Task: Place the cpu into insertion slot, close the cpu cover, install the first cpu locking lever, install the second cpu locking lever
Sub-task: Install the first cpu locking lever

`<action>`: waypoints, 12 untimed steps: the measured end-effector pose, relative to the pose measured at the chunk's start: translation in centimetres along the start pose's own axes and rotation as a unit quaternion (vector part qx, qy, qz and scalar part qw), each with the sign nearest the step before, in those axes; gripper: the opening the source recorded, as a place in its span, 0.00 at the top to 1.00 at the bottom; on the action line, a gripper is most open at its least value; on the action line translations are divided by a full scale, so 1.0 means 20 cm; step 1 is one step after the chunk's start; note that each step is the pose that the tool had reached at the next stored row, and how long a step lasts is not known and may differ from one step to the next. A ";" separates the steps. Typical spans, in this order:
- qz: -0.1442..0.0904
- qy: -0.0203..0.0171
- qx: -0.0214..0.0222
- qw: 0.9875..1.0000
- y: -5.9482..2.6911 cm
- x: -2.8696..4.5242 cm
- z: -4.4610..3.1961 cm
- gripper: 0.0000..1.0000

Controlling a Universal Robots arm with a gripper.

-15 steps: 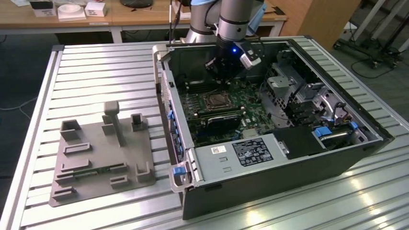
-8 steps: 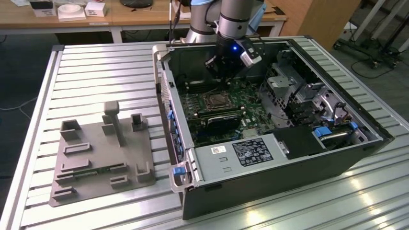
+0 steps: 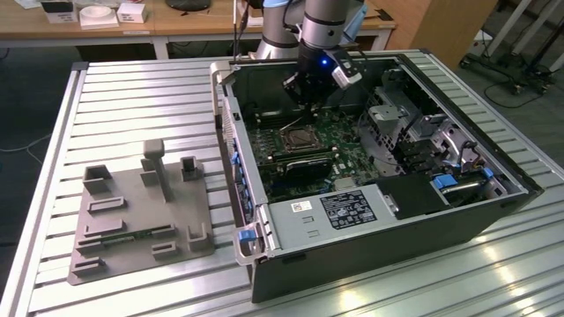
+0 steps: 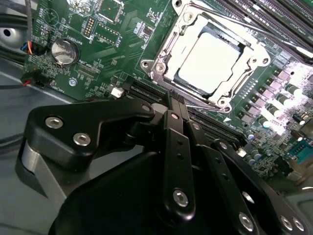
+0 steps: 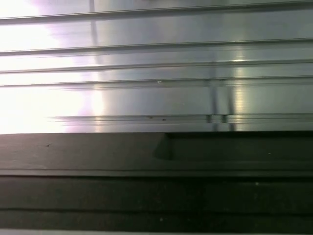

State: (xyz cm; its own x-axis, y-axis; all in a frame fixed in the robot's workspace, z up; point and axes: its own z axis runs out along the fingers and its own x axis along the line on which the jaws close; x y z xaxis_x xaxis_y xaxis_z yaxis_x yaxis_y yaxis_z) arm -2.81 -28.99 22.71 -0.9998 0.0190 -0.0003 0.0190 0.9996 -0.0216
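The cpu lies flat in the insertion slot on the green motherboard, its silvery top glaring. The cpu cover is down around it, with the chip showing through the cut-out. A thin wire locking lever runs along the socket's far side, and another rod lies along the near side; I cannot tell whether either is latched. My gripper hovers just beside the socket with its black fingers together and nothing between them. In the exterior view the gripper hangs inside the case above the socket.
The open computer case lies on a slatted aluminium table. A grey plastic fixture sits on the exterior view's left. Black memory slots flank the socket, and a coin battery is nearby. The first wrist view has table slats and a dark edge.
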 end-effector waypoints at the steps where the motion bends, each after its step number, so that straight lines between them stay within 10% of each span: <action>1: 0.000 0.000 0.000 1.000 0.000 0.006 0.000 0.90; 12: 0.000 0.000 -0.017 1.000 -0.014 0.053 -0.003 0.90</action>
State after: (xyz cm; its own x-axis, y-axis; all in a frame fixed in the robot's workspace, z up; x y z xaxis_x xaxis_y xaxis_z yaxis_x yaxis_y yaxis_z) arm -3.88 -29.25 22.78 -0.9998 0.0190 0.0004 0.0190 0.9997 0.0128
